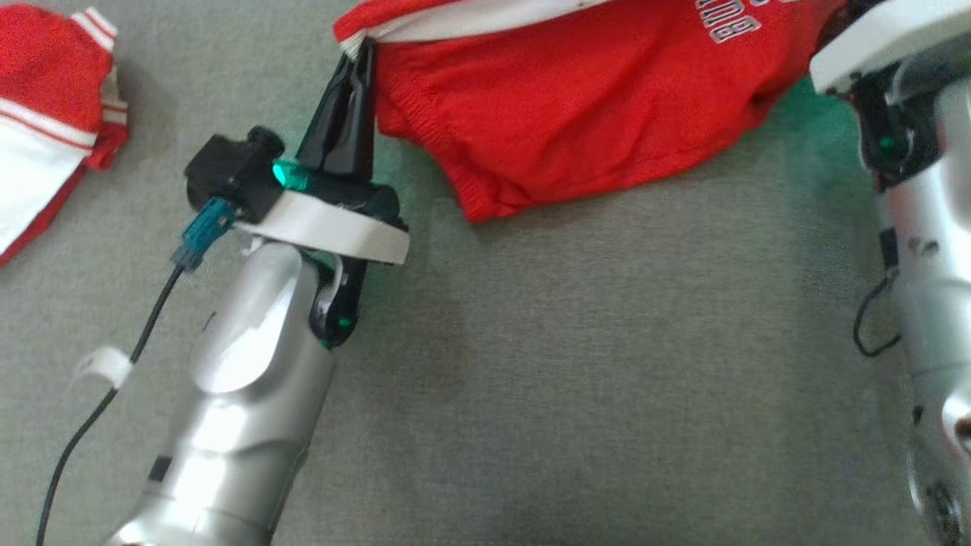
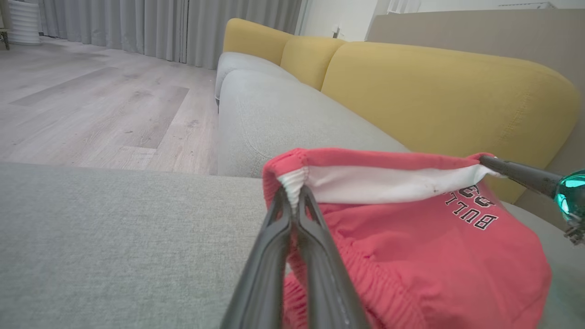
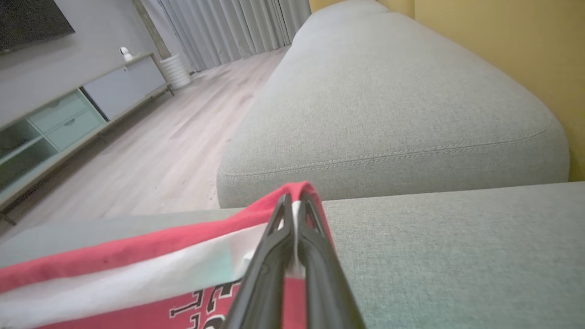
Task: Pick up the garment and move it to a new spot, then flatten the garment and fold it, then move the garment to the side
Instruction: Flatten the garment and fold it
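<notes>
Another garment [image 1: 45, 114], red and white with striped trim, lies at the far left edge of the head view, apart from both grippers. The red garment with a white band and BULLS lettering hangs stretched between my two grippers. My left gripper [image 1: 364, 49] is shut on its left corner, and the left wrist view has those fingers [image 2: 295, 189] pinching the gathered white band. My right gripper [image 3: 295, 201] is shut on the opposite corner and enters the left wrist view [image 2: 484, 161] from the right. The cloth's lower part [image 2: 411, 256] sags onto the cushion.
Everything rests on a grey sofa seat [image 1: 607, 379] with yellow back cushions [image 2: 434, 91]. Beyond the seat's edge is a wooden floor [image 2: 91, 100] with grey curtains behind it. A low cabinet [image 3: 68, 119] stands along the wall.
</notes>
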Available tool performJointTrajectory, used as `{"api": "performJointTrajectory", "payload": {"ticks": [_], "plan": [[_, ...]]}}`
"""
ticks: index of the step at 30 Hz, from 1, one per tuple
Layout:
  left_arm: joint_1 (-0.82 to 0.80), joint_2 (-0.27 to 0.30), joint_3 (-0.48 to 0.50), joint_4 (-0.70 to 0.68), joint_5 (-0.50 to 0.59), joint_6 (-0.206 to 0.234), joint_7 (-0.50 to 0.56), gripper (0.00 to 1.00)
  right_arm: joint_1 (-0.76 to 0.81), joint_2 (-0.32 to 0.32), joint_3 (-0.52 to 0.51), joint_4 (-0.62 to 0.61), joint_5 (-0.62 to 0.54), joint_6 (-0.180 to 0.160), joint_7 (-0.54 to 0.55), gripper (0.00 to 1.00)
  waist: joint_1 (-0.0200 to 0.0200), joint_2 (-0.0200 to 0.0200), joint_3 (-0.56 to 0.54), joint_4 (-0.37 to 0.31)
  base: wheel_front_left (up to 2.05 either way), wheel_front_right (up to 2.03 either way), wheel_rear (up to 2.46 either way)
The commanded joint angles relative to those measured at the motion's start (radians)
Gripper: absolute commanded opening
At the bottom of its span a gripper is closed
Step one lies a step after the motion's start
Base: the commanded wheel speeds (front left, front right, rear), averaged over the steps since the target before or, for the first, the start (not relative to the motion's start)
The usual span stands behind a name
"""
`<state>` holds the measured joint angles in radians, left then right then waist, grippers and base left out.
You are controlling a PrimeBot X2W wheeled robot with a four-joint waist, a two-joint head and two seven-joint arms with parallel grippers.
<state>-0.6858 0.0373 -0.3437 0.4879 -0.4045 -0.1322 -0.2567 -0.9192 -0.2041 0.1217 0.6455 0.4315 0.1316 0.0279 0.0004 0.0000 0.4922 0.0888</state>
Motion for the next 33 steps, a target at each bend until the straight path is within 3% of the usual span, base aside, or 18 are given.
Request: {"api": "performJointTrajectory", "payload": {"ticks": [1, 4, 5, 6, 7, 13, 18, 23, 30, 32, 33], "plan": [[-0.015, 0.013, 0.013, -0.015, -0.008, 0.002, -0.005, 0.0, -0.023, 0.009, 0.007, -0.012, -0.02, -0.001, -0.003, 0.0, -0.0004, 0.0, 0.025, 0.026, 0.0, 0.0, 0.0], [-0.047, 0.013, -0.021, 0.018, -0.029, 0.002, -0.005, 0.0, -0.081, 0.014, 0.002, 0.057, -0.07, -0.001, -0.023, 0.0, -0.0004, 0.0, 0.042, 0.037, 0.0, 0.0, 0.0], [-0.056, 0.013, -0.03, 0.026, -0.037, 0.002, -0.005, 0.05, -0.098, 0.016, -0.002, 0.078, -0.084, -0.001, -0.035, 0.08, -0.0004, 0.0, 0.046, 0.04, 0.0, 0.0, 0.0], [-0.063, 0.013, -0.037, 0.032, -0.044, 0.002, -0.005, 0.62, -0.112, 0.018, -0.006, 0.096, -0.1, -0.001, -0.052, 0.82, -0.0004, 0.0, 0.049, 0.042, 0.0, 0.0, 0.0], [-0.066, 0.013, -0.043, 0.037, -0.052, 0.004, -0.005, 1.0, -0.127, 0.02, -0.012, 0.113, -0.117, -0.001, -0.071, 1.0, -0.0004, 0.0, 0.052, 0.043, 0.0, 0.0, 0.0], [-0.043, 0.013, -0.047, 0.055, -0.058, 0.033, -0.005, 1.0, -0.163, 0.012, -0.023, 0.19, -0.214, -0.001, -0.198, 1.0, -0.0004, 0.0, 0.051, 0.039, 0.0, 0.0, 0.0], [0.037, 0.013, -0.011, 0.045, -0.021, 0.052, -0.005, 1.0, -0.117, -0.013, 0.018, 0.239, -0.225, -0.001, -0.235, 1.0, -0.0004, 0.0, 0.02, 0.028, 0.0, 0.0, 0.0], [0.128, 0.013, 0.031, 0.011, 0.024, 0.067, -0.005, 1.0, -0.039, -0.045, 0.084, 0.309, -0.224, -0.001, -0.181, 1.0, -0.0004, 0.0, -0.016, 0.023, 0.0, 0.0, 0.0], [0.206, 0.013, 0.055, -0.018, 0.036, 0.069, -0.005, 1.0, 0.035, -0.031, 0.188, 0.349, -0.129, -0.001, -0.069, 1.0, -0.0004, 0.0, -0.042, 0.028, 0.0, 0.0, 0.0], [0.221, 0.013, 0.057, -0.018, 0.044, 0.071, -0.005, 1.0, 0.058, -0.035, 0.22, 0.355, -0.076, -0.001, -0.03, 0.0, -0.0004, 0.0, -0.06, 0.031, 0.0, 0.0, 0.0], [0.227, 0.013, 0.059, -0.017, 0.047, 0.072, -0.005, 1.0, 0.065, -0.036, 0.22, 0.355, -0.055, -0.001, -0.029, 0.0, -0.0004, 0.0, -0.068, 0.031, 0.0, 0.0, 0.0]]}}
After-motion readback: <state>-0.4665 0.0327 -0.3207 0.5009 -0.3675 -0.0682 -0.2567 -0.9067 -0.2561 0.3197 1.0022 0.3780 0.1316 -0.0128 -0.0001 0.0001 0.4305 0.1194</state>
